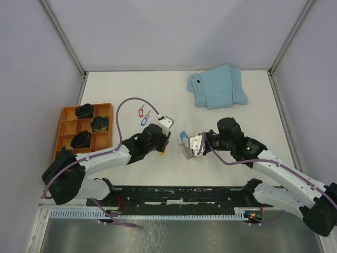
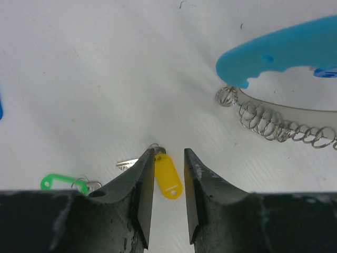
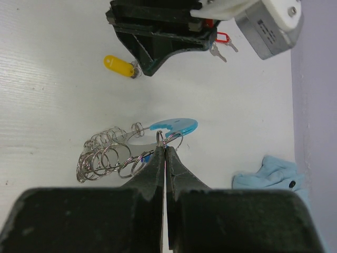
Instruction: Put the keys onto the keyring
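Note:
The keyring [image 3: 108, 155], a coil of grey wire with a bright blue curved section [image 3: 176, 126], is pinched at a small ring by my right gripper [image 3: 166, 147], which is shut on it. The blue section [image 2: 284, 50] also fills the upper right of the left wrist view. My left gripper [image 2: 168, 153] is open, just above the table. A yellow-tagged key [image 2: 168, 176] lies flat below and beyond its fingertips, touching neither pad. A green-tagged key [image 2: 55, 182] lies to its left. Red-tagged [image 1: 140, 112] and blue-tagged [image 1: 144, 120] keys rest farther back on the table.
An orange compartment tray [image 1: 66, 129] holding dark bundles stands at the left edge. A folded light-blue cloth [image 1: 217, 87] lies at the back right. The two grippers face each other closely at the table's middle front [image 1: 176, 158].

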Robot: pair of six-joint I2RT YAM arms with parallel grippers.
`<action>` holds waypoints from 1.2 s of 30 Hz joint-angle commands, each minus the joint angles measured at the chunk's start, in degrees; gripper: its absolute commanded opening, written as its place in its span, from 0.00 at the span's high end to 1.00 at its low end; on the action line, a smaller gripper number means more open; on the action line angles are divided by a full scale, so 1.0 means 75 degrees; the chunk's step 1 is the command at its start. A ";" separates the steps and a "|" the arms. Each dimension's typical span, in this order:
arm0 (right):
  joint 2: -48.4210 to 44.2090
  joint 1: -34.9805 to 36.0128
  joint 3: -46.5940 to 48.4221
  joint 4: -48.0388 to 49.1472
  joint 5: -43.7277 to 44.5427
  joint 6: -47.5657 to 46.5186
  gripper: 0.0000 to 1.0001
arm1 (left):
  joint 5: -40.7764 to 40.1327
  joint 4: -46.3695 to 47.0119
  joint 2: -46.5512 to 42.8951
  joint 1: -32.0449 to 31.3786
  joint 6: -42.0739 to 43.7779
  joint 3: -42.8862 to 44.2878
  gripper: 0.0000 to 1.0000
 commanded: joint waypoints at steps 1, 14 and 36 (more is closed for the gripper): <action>-0.0210 0.0030 0.0030 0.0286 -0.0105 0.0130 0.99 | 0.0693 -0.1546 0.0649 0.0459 -0.0691 0.1027 0.64; -0.0202 0.0031 -0.0028 0.0267 -0.0105 0.0124 0.99 | 0.2960 -0.2109 0.2158 0.1783 -0.1023 0.2090 0.61; -0.0179 0.0032 -0.0027 0.0253 -0.0149 0.0121 0.99 | 0.3552 -0.2234 0.2540 0.1852 -0.1100 0.2338 0.72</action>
